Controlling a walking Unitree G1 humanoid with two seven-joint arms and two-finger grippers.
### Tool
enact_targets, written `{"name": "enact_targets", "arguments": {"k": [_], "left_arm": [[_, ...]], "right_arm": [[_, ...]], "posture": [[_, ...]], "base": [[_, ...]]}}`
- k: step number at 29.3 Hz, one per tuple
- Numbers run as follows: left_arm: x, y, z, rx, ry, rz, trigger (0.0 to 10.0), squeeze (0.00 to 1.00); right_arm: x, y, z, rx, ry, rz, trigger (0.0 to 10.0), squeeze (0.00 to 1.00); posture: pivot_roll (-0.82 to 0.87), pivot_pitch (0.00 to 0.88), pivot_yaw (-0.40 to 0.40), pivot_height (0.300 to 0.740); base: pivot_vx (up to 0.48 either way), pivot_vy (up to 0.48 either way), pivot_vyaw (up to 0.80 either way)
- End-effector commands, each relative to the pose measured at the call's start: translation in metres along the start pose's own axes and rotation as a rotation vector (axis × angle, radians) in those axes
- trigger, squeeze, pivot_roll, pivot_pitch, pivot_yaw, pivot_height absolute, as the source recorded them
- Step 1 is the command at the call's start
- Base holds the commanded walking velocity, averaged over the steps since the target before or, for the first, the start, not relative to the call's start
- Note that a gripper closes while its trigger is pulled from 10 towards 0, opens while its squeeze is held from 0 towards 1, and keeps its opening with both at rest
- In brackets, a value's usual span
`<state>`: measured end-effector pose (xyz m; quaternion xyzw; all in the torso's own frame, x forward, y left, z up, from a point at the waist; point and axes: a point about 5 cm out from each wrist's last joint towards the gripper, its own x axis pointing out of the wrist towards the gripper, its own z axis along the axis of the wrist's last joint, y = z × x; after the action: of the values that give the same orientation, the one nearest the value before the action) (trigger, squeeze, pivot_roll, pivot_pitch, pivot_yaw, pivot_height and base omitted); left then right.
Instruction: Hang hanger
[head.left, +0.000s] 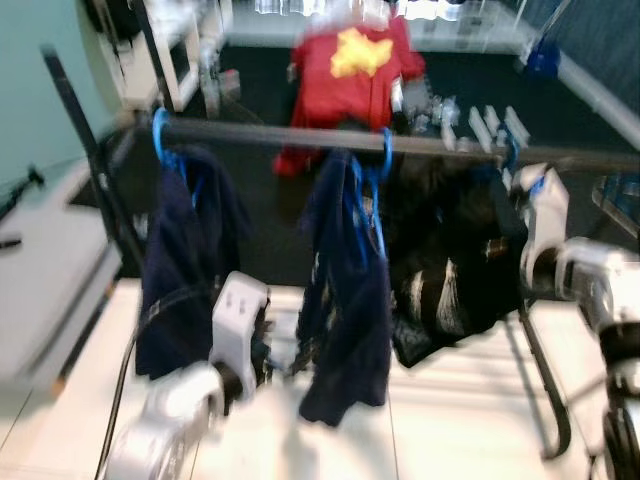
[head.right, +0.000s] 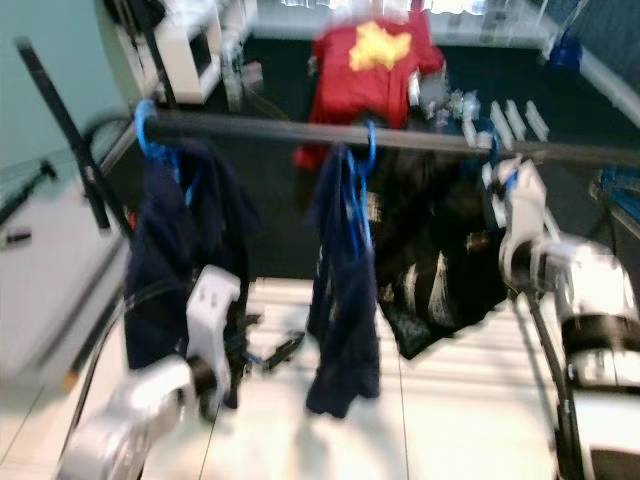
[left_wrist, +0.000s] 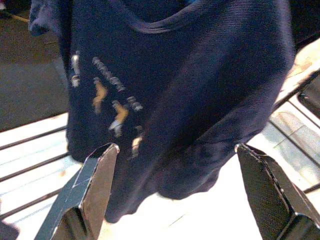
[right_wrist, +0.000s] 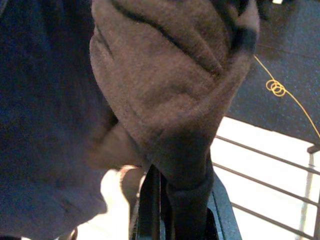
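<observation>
A dark rail (head.left: 270, 135) runs across the rack at chest height. Three blue hangers hook over it: one on the left (head.left: 160, 135), one in the middle (head.left: 383, 152) and one on the right (head.left: 510, 157). A navy garment (head.left: 185, 260) hangs from the left hanger, a navy printed shirt (head.left: 345, 290) from the middle one, and a black garment (head.left: 450, 260) from the right one. My left gripper (head.left: 285, 355) is low beside the navy shirt (left_wrist: 170, 75), open and holding nothing. My right gripper (head.left: 512, 178) is up by the right hanger, shut on dark fabric (right_wrist: 170, 90) of the black garment.
A red shirt with a yellow star (head.left: 355, 60) is farther back. A white shelf unit (head.left: 170, 50) stands at the back left. The rack's slanted side pole (head.left: 90, 150) is on the left and its lower bars (left_wrist: 30, 150) cross the pale floor. The eye views are blurred.
</observation>
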<state>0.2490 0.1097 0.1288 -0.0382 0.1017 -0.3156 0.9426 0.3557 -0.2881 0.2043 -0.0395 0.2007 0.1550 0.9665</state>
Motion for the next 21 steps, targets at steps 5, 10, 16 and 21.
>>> {"name": "enact_targets", "arguments": {"k": [5,10,16,21], "left_arm": [[-0.004,-0.006,-0.004,0.001,0.031,-0.052,10.0,0.0],[-0.005,-0.007,-0.004,0.006,0.031,-0.056,10.0,0.0],[-0.006,0.016,-0.005,0.024,0.008,0.08,10.0,0.0],[-0.014,0.051,-0.01,-0.018,-0.05,0.293,10.0,0.0]], "right_arm": [[-0.004,-0.005,-0.001,-0.053,0.062,-0.034,10.0,0.0],[-0.004,-0.004,-0.002,-0.07,0.078,-0.046,10.0,0.45],[-0.003,0.005,0.001,-0.057,-0.003,0.001,10.0,1.0],[-0.008,0.029,0.002,-0.003,-0.169,0.088,10.0,1.0]], "posture": [[0.04,0.079,-0.064,0.74],[0.04,0.08,-0.065,0.74],[0.04,0.081,-0.066,0.74],[0.03,0.076,-0.067,0.74]], "base": [[0.0,0.0,0.0],[0.0,0.0,0.0],[0.0,0.0,0.0],[0.0,0.0,0.0]]}}
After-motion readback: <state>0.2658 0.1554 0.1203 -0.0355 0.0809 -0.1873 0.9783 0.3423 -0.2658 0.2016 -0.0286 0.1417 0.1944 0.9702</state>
